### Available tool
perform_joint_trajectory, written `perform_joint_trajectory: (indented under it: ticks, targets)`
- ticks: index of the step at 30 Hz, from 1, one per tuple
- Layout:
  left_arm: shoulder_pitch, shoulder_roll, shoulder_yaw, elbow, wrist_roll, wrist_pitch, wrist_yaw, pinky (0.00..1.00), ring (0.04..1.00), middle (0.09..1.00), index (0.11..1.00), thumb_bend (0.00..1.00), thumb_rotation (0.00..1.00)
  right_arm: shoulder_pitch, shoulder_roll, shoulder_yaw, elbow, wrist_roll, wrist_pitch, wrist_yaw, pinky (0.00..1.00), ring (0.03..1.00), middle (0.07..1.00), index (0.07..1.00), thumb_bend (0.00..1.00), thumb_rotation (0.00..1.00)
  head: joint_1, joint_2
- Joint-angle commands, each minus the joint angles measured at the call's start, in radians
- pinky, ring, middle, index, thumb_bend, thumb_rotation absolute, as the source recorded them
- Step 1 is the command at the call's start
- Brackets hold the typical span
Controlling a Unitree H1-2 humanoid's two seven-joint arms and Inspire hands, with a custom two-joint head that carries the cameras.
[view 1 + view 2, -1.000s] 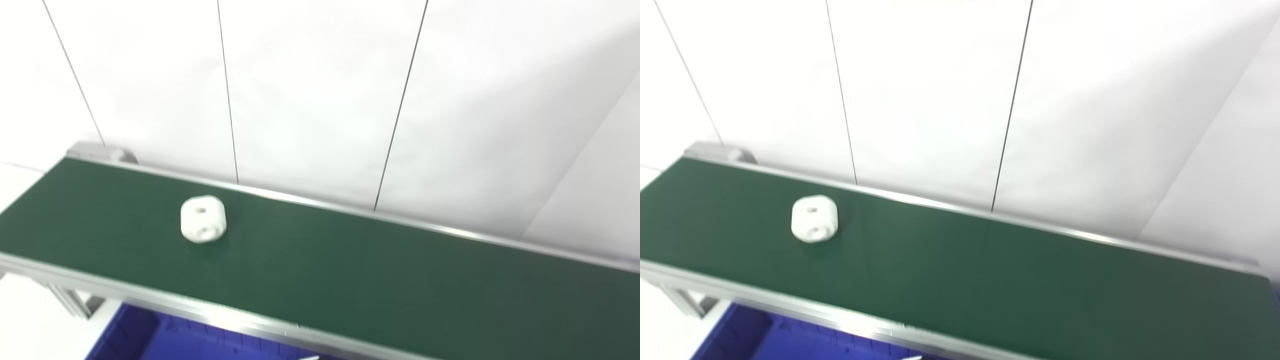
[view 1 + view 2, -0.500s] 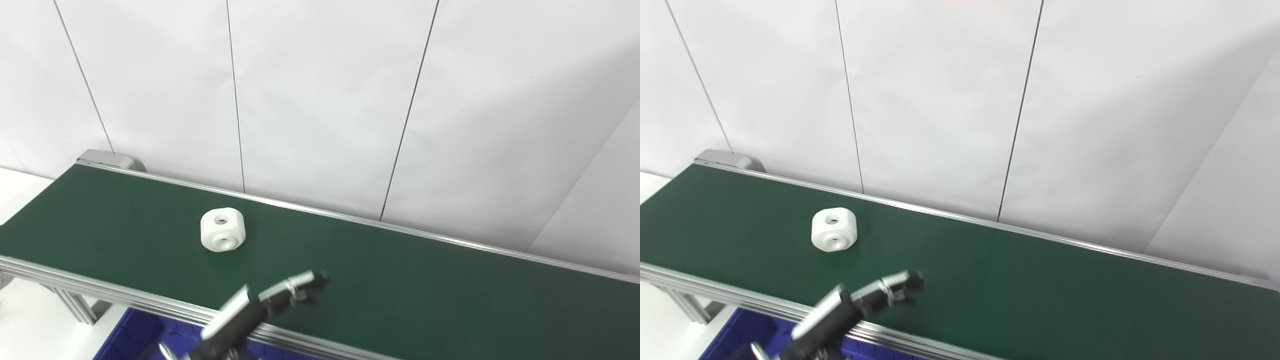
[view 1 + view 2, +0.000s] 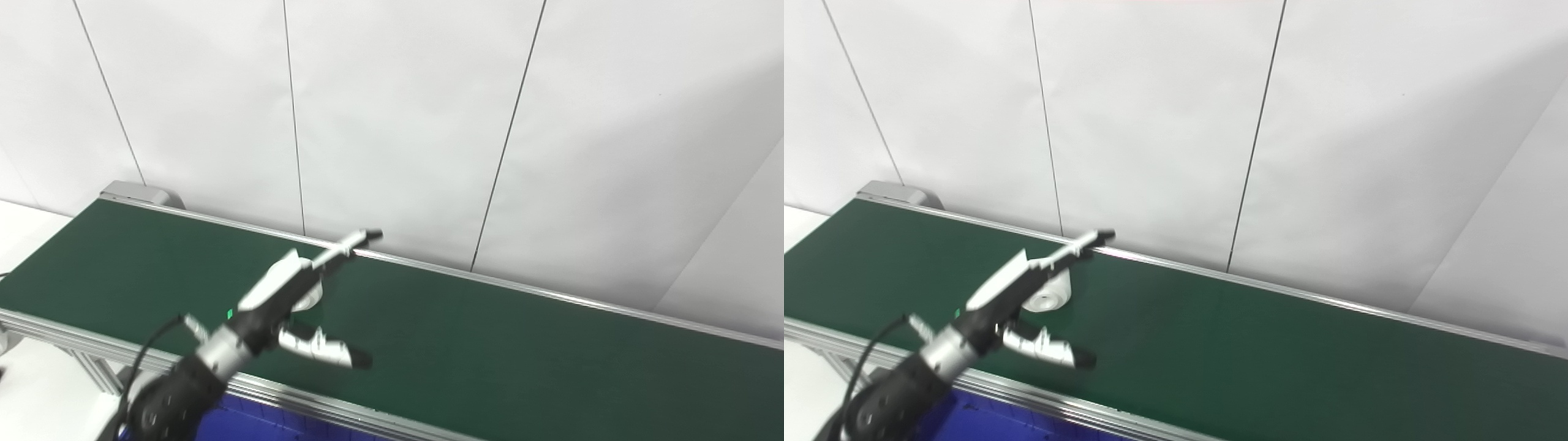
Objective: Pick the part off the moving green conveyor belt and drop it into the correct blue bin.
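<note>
Left hand (image 3: 1029, 306) was spread wide above the dark green conveyor belt (image 3: 1274, 343), fingers apart from thumb, holding nothing. Rounded white plastic part (image 3: 1048, 294) lay on the belt, partly hidden behind the fingers.

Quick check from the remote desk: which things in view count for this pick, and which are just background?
Part of the job:
- white part, on the belt, partly hidden by the hand
- green conveyor belt
- left hand, open, fingers above the part, thumb spread toward the near edge
- blue bin, only a strip showing below the belt's near rail

Background:
- white wall panels
- belt end housing
</note>
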Motion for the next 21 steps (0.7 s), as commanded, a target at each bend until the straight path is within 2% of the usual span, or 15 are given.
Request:
perform_joint_trajectory:
  ticks: [1, 6, 10, 13, 15, 16, 18, 21]
  targets:
    - [-0.066, 0.015, 0.011, 0.038, 0.012, 0.053, 0.004, 0.91, 0.974, 0.993, 0.951, 0.79, 0.37, -0.007, 0.002, 0.0, -0.017, 0.008, -0.06, -0.013, 0.75, 0.886, 0.932, 0.952, 0.89, 0.33, -0.001, 0.0]
    - [-0.179, 0.044, -0.015, 0.224, 0.104, 0.053, 0.028, 0.93, 0.984, 0.989, 0.943, 0.8, 0.34, -0.014, 0.006, 0.002, -0.005, 0.001, -0.067, -0.023, 0.75, 0.881, 0.93, 0.952, 0.9, 0.31, -0.006, 0.0]
    - [-0.244, 0.055, -0.047, 0.362, 0.18, 0.035, 0.052, 0.88, 0.974, 0.999, 0.941, 0.81, 0.27, -0.017, 0.005, 0.005, 0.002, -0.004, -0.074, -0.03, 0.74, 0.877, 0.928, 0.952, 0.89, 0.32, -0.005, 0.0]
    - [-0.279, 0.061, -0.079, 0.448, 0.253, 0.017, 0.09, 0.86, 0.965, 0.997, 0.94, 0.81, 0.26, -0.016, 0.006, 0.006, 0.003, 0.0, -0.075, -0.029, 0.74, 0.878, 0.928, 0.953, 0.89, 0.32, -0.004, 0.001]
    - [-0.303, 0.067, -0.111, 0.502, 0.314, 0.021, 0.112, 0.87, 0.959, 0.997, 0.933, 0.84, 0.26, -0.014, 0.008, 0.005, 0.0, 0.007, -0.071, -0.027, 0.75, 0.878, 0.927, 0.948, 0.89, 0.31, -0.003, 0.001]
    - [-0.314, 0.071, -0.129, 0.525, 0.346, 0.029, 0.119, 0.95, 0.984, 0.999, 0.94, 0.84, 0.28, -0.012, 0.009, 0.005, -0.004, 0.009, -0.067, -0.026, 0.76, 0.879, 0.927, 0.949, 0.9, 0.31, -0.003, 0.001]
    - [-0.328, 0.077, -0.159, 0.549, 0.398, 0.052, 0.12, 0.99, 0.998, 1.0, 0.937, 0.86, 0.29, -0.011, 0.009, 0.006, -0.006, 0.007, -0.068, -0.027, 0.76, 0.876, 0.924, 0.949, 0.9, 0.32, -0.002, 0.003]
    - [-0.345, 0.081, -0.194, 0.581, 0.455, 0.087, 0.106, 1.0, 1.0, 1.0, 0.931, 0.87, 0.27, -0.01, 0.008, 0.007, -0.002, 0.005, -0.076, -0.029, 0.75, 0.879, 0.926, 0.951, 0.89, 0.31, -0.001, 0.003]
